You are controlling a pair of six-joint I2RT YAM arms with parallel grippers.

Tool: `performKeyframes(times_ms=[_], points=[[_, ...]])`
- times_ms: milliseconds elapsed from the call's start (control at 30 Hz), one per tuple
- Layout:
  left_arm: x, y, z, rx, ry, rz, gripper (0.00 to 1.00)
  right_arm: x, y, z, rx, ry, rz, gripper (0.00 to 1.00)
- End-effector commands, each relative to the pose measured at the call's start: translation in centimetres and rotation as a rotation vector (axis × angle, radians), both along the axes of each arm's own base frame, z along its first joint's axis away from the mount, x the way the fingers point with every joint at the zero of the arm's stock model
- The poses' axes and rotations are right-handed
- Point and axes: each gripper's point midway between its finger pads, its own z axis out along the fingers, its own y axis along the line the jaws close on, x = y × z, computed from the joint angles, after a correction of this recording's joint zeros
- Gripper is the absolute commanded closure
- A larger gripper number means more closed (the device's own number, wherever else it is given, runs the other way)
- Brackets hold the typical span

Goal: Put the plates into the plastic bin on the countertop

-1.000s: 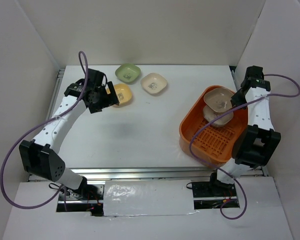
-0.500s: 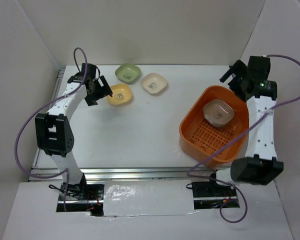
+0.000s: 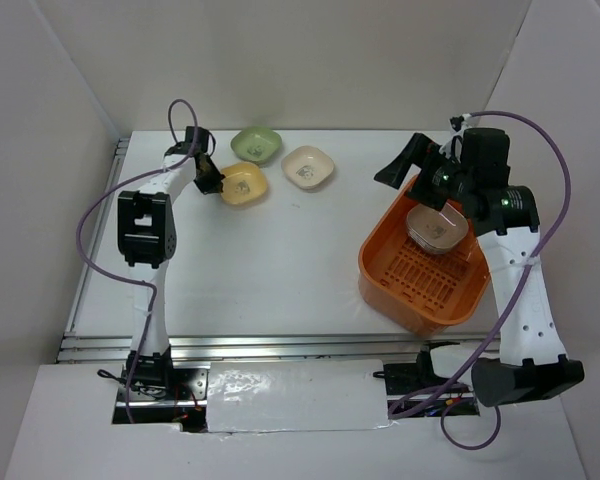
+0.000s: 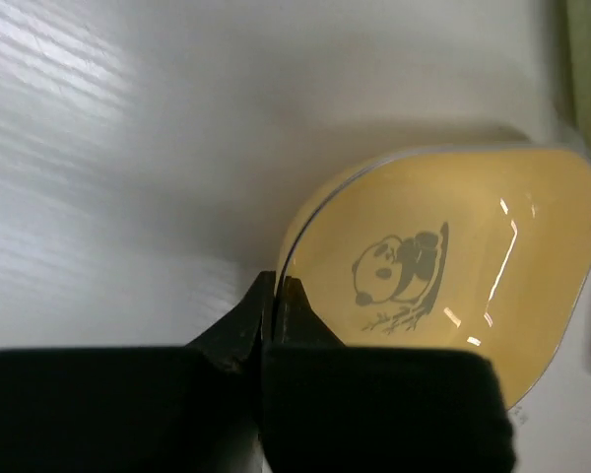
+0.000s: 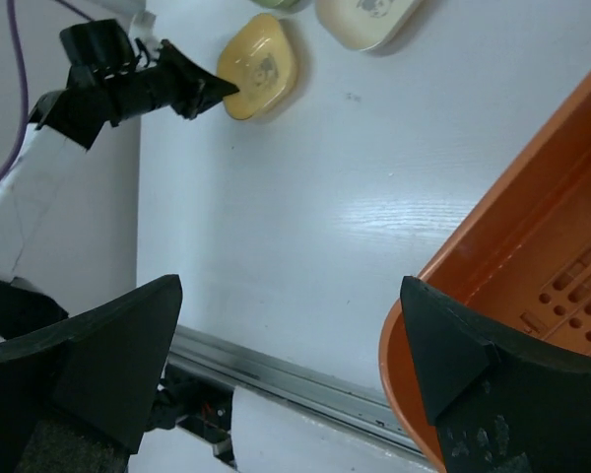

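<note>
On the white countertop, the yellow plate lies at the back left. My left gripper is shut on that plate's left rim. The left wrist view shows the jaws pinching the thin edge of the yellow plate, which has a panda print. The green plate and the cream plate lie just behind and to its right. The orange plastic bin stands at the right with stacked plates in its far end. My right gripper hangs open and empty over the bin's far left corner.
A metal rail runs along the near edge of the countertop, also visible as the rail in the right wrist view. White walls close in the back and both sides. In the right wrist view, the bin's rim is beside the right finger.
My left gripper slid onto the yellow plate's rim and shut on it. The right arm swung left from behind the bin, its jaws opening wide.
</note>
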Motion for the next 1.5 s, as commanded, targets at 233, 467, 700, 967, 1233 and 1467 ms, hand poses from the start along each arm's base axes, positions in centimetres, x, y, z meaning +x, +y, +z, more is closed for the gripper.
performKeyframes(times_ms=[233,467,700,967,1233,1467], points=[[-12.3,-1.7,8.8,0.305,-0.006,0.017,1.0,-1.0,9.3,-0.7,-0.034,0.008,0.243,0.0],[-17.4,-9.5,15.6,0.199,-0.077,-0.354,1.0,4.4,16.0,-7.1,-0.224,0.137,0.28,0.0],[-20.7,-13.1,19.7,0.042,-0.166,-0.458,1.0,6.9,18.0,-12.7,-0.336,0.186,0.198,0.31],[-22.1,-10.8,23.4,0.057,-0.21,-0.368,0.01,5.1,15.7,-10.9,-0.316,0.127,0.101,1.0],[-23.1,-4.2,29.6,0.122,-0.369,-0.159,0.01,3.0,-4.2,-9.4,-0.358,0.243,-0.371,1.0],[-22.7,-4.2,25.4,0.11,-0.282,-0.226,0.01,0.0,-17.8,-13.5,-0.28,0.351,-0.678,1.0]])
